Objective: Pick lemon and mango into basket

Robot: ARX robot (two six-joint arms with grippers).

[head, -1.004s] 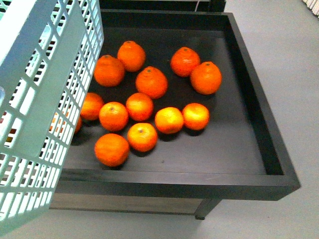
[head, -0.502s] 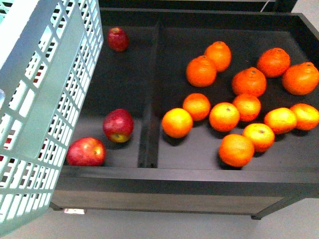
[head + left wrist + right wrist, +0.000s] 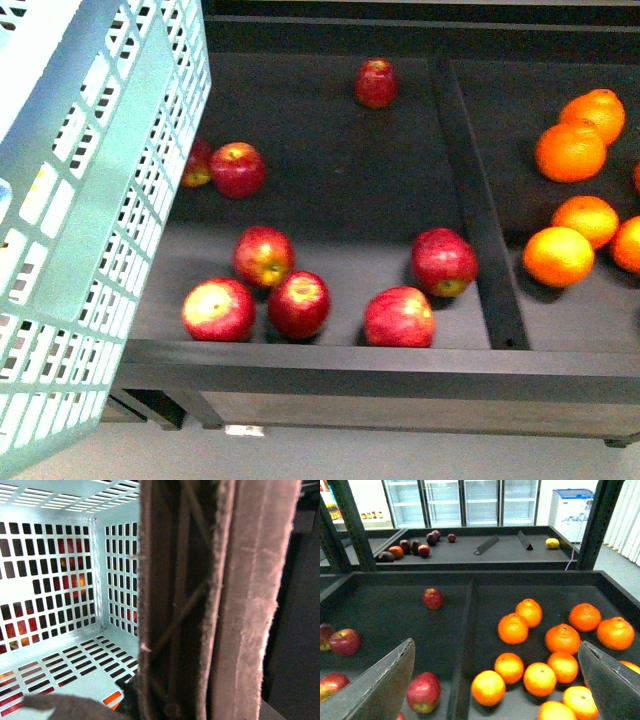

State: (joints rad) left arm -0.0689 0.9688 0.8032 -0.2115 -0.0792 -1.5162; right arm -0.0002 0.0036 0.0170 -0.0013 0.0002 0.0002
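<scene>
Black tray [image 3: 330, 365] with a divider [image 3: 480, 200]: apples [image 3: 265, 255] on the left, oranges [image 3: 558, 256] on the right. The basket [image 3: 90, 220] hangs tilted at the front view's left edge, its slotted wall slanting over the apple side; its long axis cannot be told. Left gripper [image 3: 215, 630] is clamped on its brown handle [image 3: 170, 605]. Right gripper [image 3: 496, 647] gapes wide and empty above the tray.

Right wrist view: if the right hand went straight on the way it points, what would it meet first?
Most likely the round orange citrus fruits beside the black tray divider, framed by the open right hand. Depth is unclear, so the tray floor might come first.
</scene>
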